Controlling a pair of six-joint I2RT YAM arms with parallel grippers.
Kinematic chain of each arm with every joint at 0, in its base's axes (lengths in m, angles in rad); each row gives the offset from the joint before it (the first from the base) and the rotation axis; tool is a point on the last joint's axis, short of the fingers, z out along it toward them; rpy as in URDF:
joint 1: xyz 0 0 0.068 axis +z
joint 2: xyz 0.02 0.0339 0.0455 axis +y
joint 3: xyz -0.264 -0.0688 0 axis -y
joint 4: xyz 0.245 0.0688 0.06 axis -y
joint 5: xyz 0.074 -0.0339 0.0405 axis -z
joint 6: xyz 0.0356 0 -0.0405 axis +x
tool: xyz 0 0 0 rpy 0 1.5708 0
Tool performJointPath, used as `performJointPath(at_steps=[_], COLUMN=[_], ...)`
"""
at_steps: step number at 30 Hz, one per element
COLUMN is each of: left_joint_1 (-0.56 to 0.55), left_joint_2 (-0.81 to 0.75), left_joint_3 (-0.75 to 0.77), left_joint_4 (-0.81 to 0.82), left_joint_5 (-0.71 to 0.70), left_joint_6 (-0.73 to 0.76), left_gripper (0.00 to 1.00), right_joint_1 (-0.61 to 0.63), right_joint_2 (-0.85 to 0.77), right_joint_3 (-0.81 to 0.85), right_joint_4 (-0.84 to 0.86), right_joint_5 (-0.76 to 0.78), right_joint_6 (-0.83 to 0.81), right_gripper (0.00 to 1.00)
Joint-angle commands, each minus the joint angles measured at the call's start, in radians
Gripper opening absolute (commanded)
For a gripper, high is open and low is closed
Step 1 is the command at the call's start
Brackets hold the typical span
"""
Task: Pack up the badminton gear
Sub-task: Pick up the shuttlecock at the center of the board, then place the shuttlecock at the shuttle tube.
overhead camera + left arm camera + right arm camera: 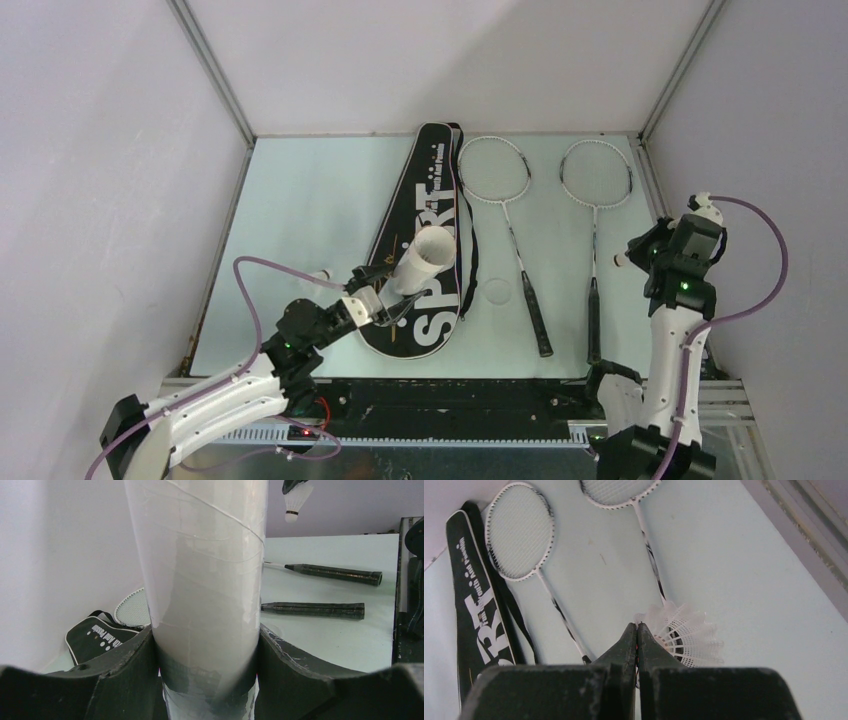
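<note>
right wrist: pinching shuttlecock (pixel 684 635) by feather rim in right gripper (pixel 637 627), clamping tube (pixel 200 570) in left gripper (pixel 205 647); could slip or crush feathers.

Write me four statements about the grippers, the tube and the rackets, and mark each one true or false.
1. The left gripper holds the white tube. True.
2. Both rackets are inside the black bag. False: they lie on the table, to the right of the bag.
3. The right gripper is shut on a shuttlecock. True.
4. The white tube lies flat on the table. False: it is held tilted upward.
</note>
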Motion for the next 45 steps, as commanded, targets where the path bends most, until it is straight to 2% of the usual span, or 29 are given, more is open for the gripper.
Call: performJointPath(at_steps=[1, 9, 14, 21, 24, 30, 38, 41, 45], left_joint_1=[0.001, 0.000, 0.000, 0.000, 0.001, 0.000, 0.001, 0.001, 0.000], left_joint_2=[0.016, 0.121, 0.212, 0.219, 0.224, 0.249, 0.283, 0.288, 0.282], left_joint_3=[0.033, 0.026, 0.023, 0.009, 0.001, -0.034, -0.035, -0.037, -0.023], left_joint_4=[0.072, 0.157, 0.248, 0.271, 0.269, 0.326, 0.329, 0.330, 0.273], left_joint_5=[-0.035, -0.035, 0.018, 0.040, 0.016, 0.013, -0.007, -0.006, -0.006], left_joint_6=[0.026, 0.099, 0.123, 0.174, 0.176, 0.182, 0.205, 0.206, 0.208], left_gripper=[0.50, 0.50, 0.50, 0.50, 0.50, 0.51, 0.51, 0.51, 0.51], right_joint_1=[0.023, 0.040, 0.036, 0.093, 0.159, 0.355, 0.566, 0.600, 0.683], right_joint_2=[-0.072, -0.140, -0.182, -0.212, -0.204, -0.164, -0.180, -0.194, -0.199], right_joint_3=[0.065, 0.101, 0.116, 0.128, 0.156, 0.249, 0.275, 0.275, 0.274], right_joint_4=[-0.020, -0.104, -0.072, -0.033, 0.024, 0.044, 0.103, 0.148, 0.206], right_joint_5=[-0.033, -0.036, -0.185, -0.268, -0.371, -0.370, -0.609, -0.728, -0.789], right_joint_6=[-0.046, -0.088, -0.105, -0.117, -0.106, -0.192, -0.359, -0.379, -0.381], right_gripper=[0.00, 0.00, 0.00, 0.00, 0.00, 0.00, 0.00, 0.00, 0.00])
